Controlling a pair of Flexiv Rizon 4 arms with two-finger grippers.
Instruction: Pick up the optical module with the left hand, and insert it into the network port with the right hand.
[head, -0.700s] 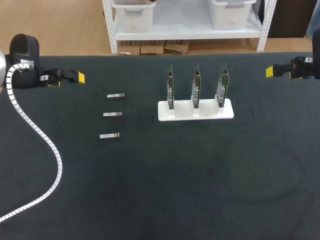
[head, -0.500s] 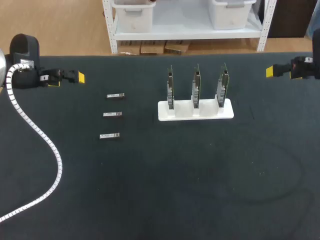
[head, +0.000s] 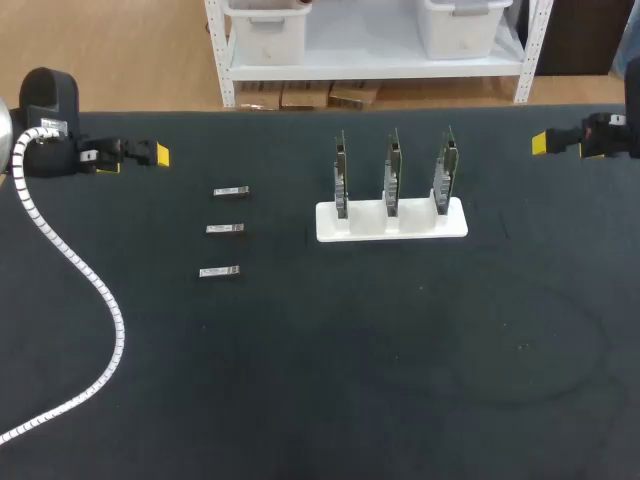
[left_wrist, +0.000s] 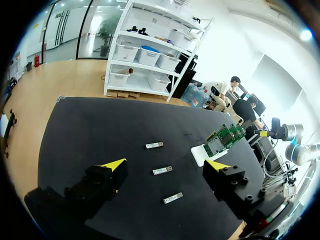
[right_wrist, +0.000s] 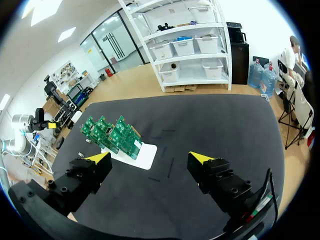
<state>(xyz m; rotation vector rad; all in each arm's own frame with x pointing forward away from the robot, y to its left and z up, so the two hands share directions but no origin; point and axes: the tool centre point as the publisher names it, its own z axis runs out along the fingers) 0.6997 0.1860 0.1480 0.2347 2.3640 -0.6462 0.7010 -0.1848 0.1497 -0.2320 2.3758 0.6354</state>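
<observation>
I see black bench (head: 400, 380) | three modules (head: 225, 229) at 9 o'clock of white board stand (head: 365, 222) | my left jaws wide | right jaws wide

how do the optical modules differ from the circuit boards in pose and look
The optical modules lie flat on the table; the circuit boards stand upright in a white stand. The optical modules are small silvery bars; the circuit boards are larger green plates. Both number three, evenly spaced.
</observation>
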